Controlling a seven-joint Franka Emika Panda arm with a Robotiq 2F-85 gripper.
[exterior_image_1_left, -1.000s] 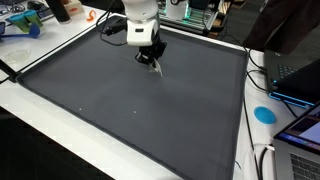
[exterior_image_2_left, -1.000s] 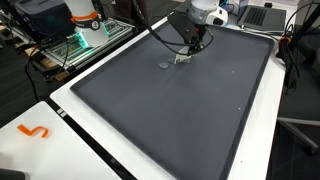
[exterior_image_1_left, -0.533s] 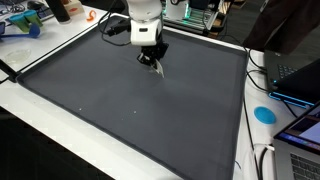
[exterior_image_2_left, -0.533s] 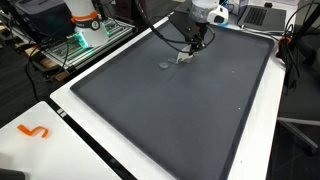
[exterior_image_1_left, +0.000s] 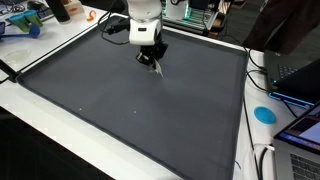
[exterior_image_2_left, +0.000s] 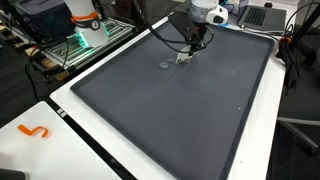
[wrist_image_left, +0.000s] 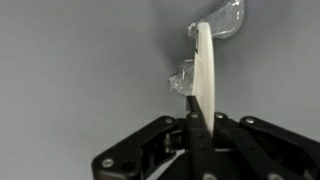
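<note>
My gripper (exterior_image_1_left: 152, 65) hangs low over the far part of the dark grey mat (exterior_image_1_left: 130, 110), close to its back edge. It is shut on a thin white flat piece (wrist_image_left: 204, 80), seen edge-on in the wrist view and standing up between the fingers. A clear plastic bit (wrist_image_left: 184, 80) sits at the side of the piece and another at its far end (wrist_image_left: 226, 22). In an exterior view the white piece (exterior_image_2_left: 183, 57) shows just below the fingers, at or just above the mat; I cannot tell whether they touch.
A small round grey mark or object (exterior_image_2_left: 165, 66) lies on the mat next to the gripper. A white table border (exterior_image_2_left: 60, 110) frames the mat. An orange piece (exterior_image_2_left: 34, 131), a blue disc (exterior_image_1_left: 264, 114), laptops (exterior_image_1_left: 298, 75) and cables lie around the edges.
The arm has shifted very slightly sideways over the last second; the grip on the white piece is unchanged.
</note>
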